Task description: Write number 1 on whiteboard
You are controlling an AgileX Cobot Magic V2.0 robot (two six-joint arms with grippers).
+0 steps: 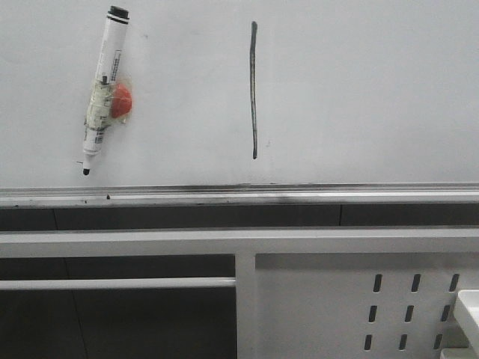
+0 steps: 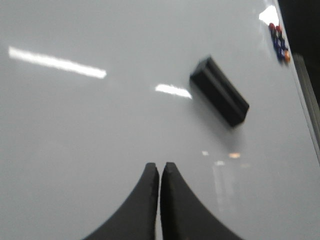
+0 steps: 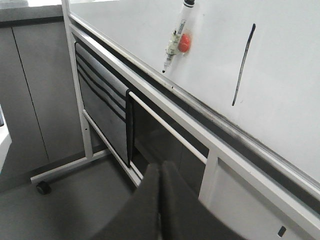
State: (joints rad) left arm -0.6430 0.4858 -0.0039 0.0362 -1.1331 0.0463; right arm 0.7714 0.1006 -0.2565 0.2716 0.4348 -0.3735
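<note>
The whiteboard (image 1: 359, 97) fills the upper front view, with a silver ledge (image 1: 224, 196) along its lower edge. The number 1 (image 1: 254, 90), a thin dark vertical stroke, is on it near the middle; it also shows in the right wrist view (image 3: 243, 65). A white marker pen (image 1: 102, 90) with a black cap and an orange-red holder sticks to the board at the left, tip down, also in the right wrist view (image 3: 176, 40). My left gripper (image 2: 160, 167) is shut and empty, close to the board surface. My right gripper (image 3: 161, 167) is shut and empty, low beside the stand.
A black eraser block (image 2: 219, 90) and a cluster of small coloured magnets (image 2: 279, 42) sit on the board in the left wrist view. Below the ledge are the white stand frame (image 1: 239, 243), a crossbar (image 1: 112, 283), a perforated panel (image 1: 408, 303) and a castor (image 3: 43, 187).
</note>
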